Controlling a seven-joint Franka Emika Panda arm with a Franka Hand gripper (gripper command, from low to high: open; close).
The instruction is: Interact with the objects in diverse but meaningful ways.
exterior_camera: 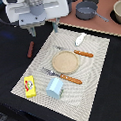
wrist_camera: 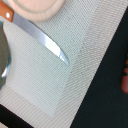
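My gripper (exterior_camera: 44, 29) hangs open and empty above the far left corner of the woven placemat (exterior_camera: 97, 70). On the mat lie a round wooden plate (exterior_camera: 65, 61), a yellow pack with red-white print (exterior_camera: 30, 86), a light blue-and-white box (exterior_camera: 54, 88) and a white scoop (exterior_camera: 81, 39). A dark reddish-brown stick (exterior_camera: 30, 49) lies on the black table just off the mat's left edge, below the gripper; it also shows at the edge of the wrist view (wrist_camera: 125, 80). The wrist view shows a knife blade (wrist_camera: 45, 42) and the plate's rim (wrist_camera: 37, 6).
Two orange-handled utensils lie by the plate, one beyond it (exterior_camera: 84, 53) and one in front of it (exterior_camera: 69, 78). A dark pot (exterior_camera: 87, 10) and a bowl (exterior_camera: 118, 12) stand on the brown surface at the back right. A shiny metal piece (wrist_camera: 4, 60) shows in the wrist view.
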